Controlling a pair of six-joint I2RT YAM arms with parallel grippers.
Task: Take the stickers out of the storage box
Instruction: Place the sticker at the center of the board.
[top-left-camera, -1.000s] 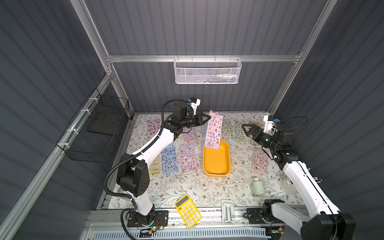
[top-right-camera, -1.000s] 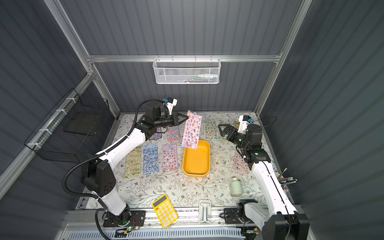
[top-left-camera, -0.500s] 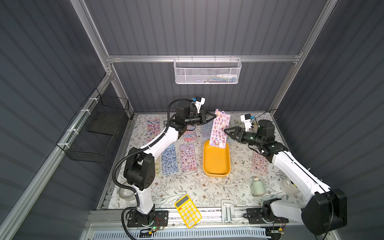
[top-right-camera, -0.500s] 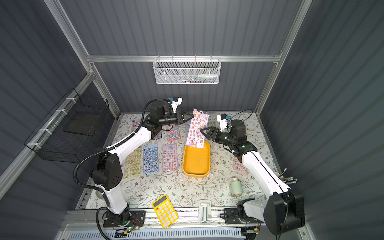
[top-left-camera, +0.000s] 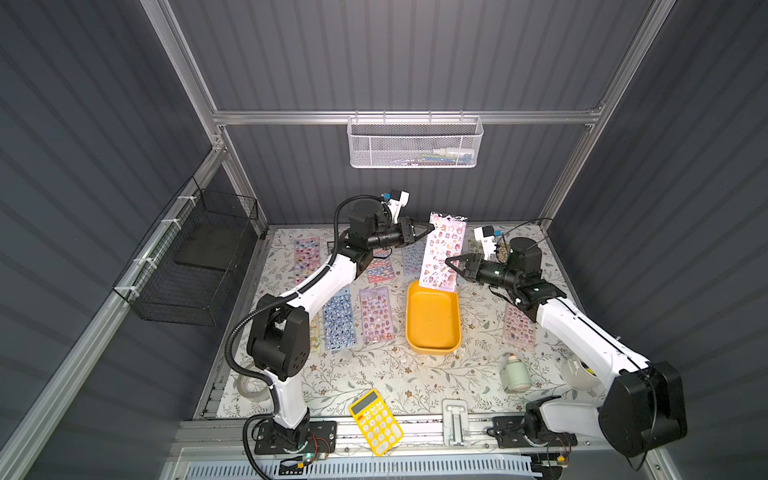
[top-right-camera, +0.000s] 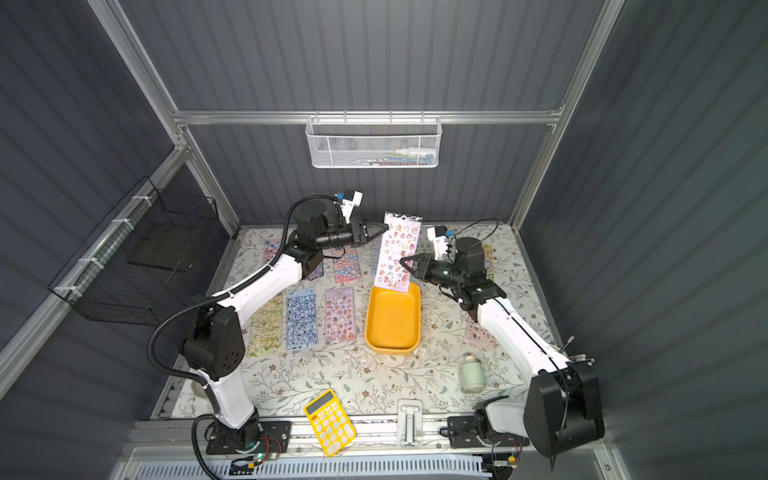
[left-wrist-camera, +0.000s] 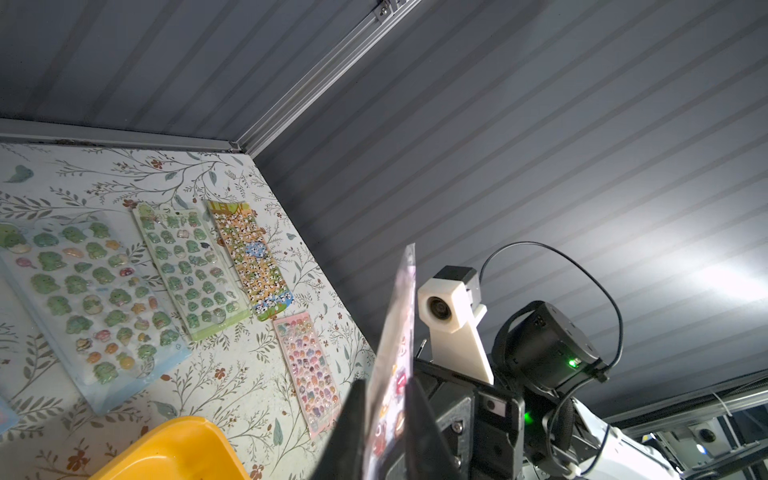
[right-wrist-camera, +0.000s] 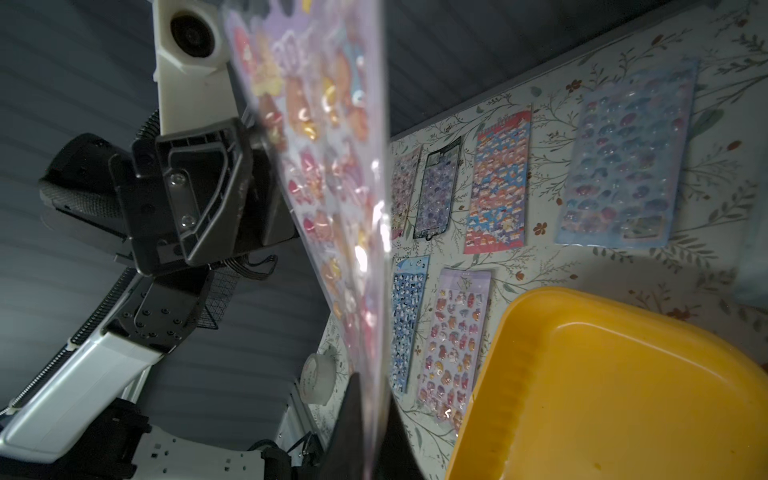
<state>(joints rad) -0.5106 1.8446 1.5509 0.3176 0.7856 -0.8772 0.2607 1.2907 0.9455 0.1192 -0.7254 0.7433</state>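
Grey ribbed walls box in a floral-print tabletop (top-left-camera: 374, 374), and over it I am in the middle of a handover. A sticker sheet (top-left-camera: 442, 253) stands nearly upright in the air, its lower edge just over the far rim of the mustard-yellow storage box (top-left-camera: 433, 328). The right gripper (top-left-camera: 449, 261) is clamped on the sheet's lower right edge. In the right wrist view the film runs straight down between its dark fingers (right-wrist-camera: 353, 419). The left gripper (top-left-camera: 431, 226) sits at the upper left edge with the sheet between its fingers (left-wrist-camera: 349, 432), but I cannot tell whether they pinch it or merely flank it.

Both top views show the box bare yellow inside, so I judge this to be the last sheet out. The other stickers (top-left-camera: 376, 313) lie flat in rows on the tabletop, to the left of the box and beyond it, with one pink sheet (top-left-camera: 517, 328) to its right. Next I want the left gripper clear of the sheet. Then the right one can carry it over a free patch and lay it flat.

The sheet is a glossy clear sleeve over a pink-lilac card of puffy cartoon figures. It looks thin and floppy, and held by one edge I expect it to sag or twist.
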